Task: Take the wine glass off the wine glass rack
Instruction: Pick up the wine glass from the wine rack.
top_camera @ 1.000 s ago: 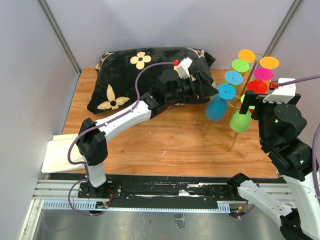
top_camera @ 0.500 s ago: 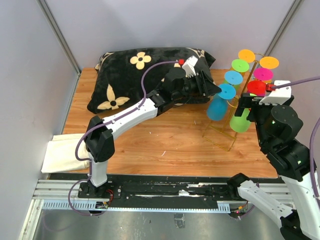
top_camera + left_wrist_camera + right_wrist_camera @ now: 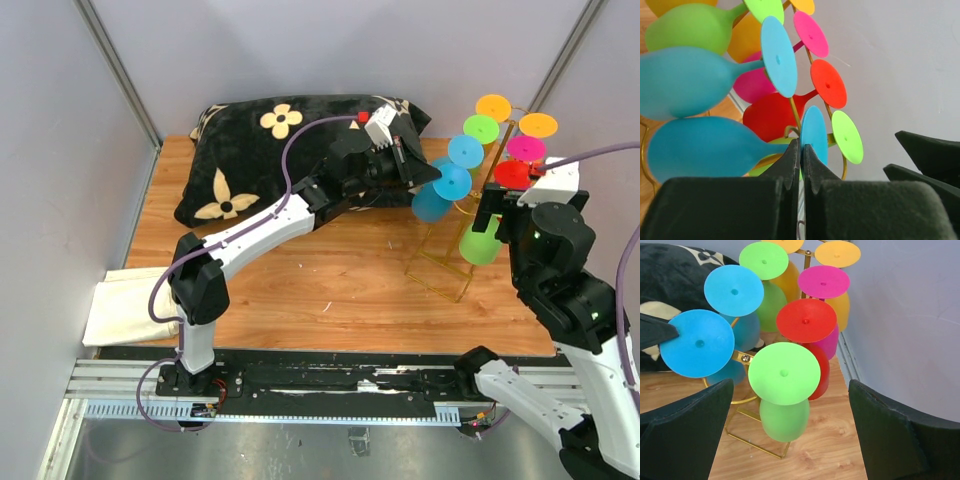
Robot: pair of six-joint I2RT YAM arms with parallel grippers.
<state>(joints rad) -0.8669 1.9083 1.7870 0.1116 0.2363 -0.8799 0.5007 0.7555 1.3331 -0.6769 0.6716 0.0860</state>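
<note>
The gold wine glass rack point(image 3: 437, 262) stands at the table's right and carries several coloured glasses hanging bowl down. My left gripper point(image 3: 431, 177) reaches in from the left, shut on the rim of the lowest blue wine glass's round foot point(image 3: 453, 184). In the left wrist view the pads point(image 3: 792, 160) pinch that foot point(image 3: 815, 131), with its bowl point(image 3: 705, 147) off to the left. My right gripper point(image 3: 790, 385) hangs open over the green wine glass point(image 3: 784, 415) at the rack's front right, its fingers point(image 3: 685, 435) apart from it.
A black pillow point(image 3: 280, 150) with cream flowers lies at the back left, under my left arm. A white cloth point(image 3: 118, 305) hangs at the table's front left edge. The right wall point(image 3: 910, 315) stands close behind the rack. Red point(image 3: 806, 321), pink, orange and green glasses crowd the rack.
My left gripper moved right to the rack and shut on the blue glass's foot. That glass's bowl has swung up slightly. My right gripper has stayed close to the rack, still open.
</note>
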